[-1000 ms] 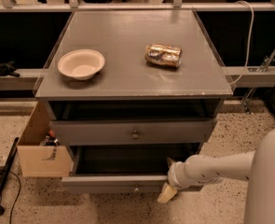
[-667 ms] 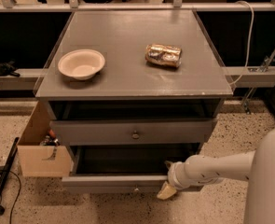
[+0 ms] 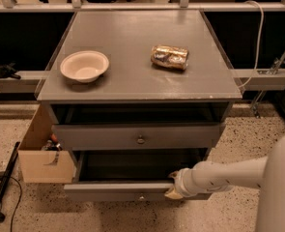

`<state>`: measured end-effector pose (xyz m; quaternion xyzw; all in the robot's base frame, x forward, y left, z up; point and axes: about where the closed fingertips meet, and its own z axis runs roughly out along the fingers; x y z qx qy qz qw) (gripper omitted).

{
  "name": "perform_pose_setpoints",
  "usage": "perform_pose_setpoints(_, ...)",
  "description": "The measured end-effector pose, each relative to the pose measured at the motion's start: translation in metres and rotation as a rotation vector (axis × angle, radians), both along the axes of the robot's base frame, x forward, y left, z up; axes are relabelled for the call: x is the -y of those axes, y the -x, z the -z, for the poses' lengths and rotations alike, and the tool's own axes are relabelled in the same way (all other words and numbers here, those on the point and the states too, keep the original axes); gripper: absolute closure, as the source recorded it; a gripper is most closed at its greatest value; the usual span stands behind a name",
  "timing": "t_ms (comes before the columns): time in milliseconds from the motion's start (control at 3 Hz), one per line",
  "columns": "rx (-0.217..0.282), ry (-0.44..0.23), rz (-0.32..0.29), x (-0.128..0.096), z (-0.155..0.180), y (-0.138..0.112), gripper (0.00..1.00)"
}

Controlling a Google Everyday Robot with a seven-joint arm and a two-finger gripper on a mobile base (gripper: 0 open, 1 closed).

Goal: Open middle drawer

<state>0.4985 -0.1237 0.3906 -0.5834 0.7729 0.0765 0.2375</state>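
Observation:
The middle drawer [image 3: 118,191] is the low, wide grey drawer with a small round knob [image 3: 141,196]. It stands pulled out from the grey cabinet, and its dark inside [image 3: 132,166] shows. My gripper [image 3: 173,189] is at the top edge of its front panel, right of the knob. The white arm [image 3: 219,177] reaches in from the right. The taller-fronted drawer [image 3: 137,137] with the bigger knob sits closed-looking above it.
A cream bowl [image 3: 84,65] and a crumpled shiny packet [image 3: 169,57] lie on the cabinet top [image 3: 132,81]. An open cardboard box [image 3: 38,153] stands at the cabinet's left. A black pole [image 3: 2,185] lies on the floor. A white cable [image 3: 256,33] hangs at the right.

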Motion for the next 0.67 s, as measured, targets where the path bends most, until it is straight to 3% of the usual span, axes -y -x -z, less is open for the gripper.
perform_pose_setpoints(333, -0.001, 0.012, -0.003, 0.0066, -0.0078, 0.014, 0.96)
perform_pose_setpoints(667, 0.0, 0.012, -0.003, 0.0066, -0.0088, 0.0141, 1.0)
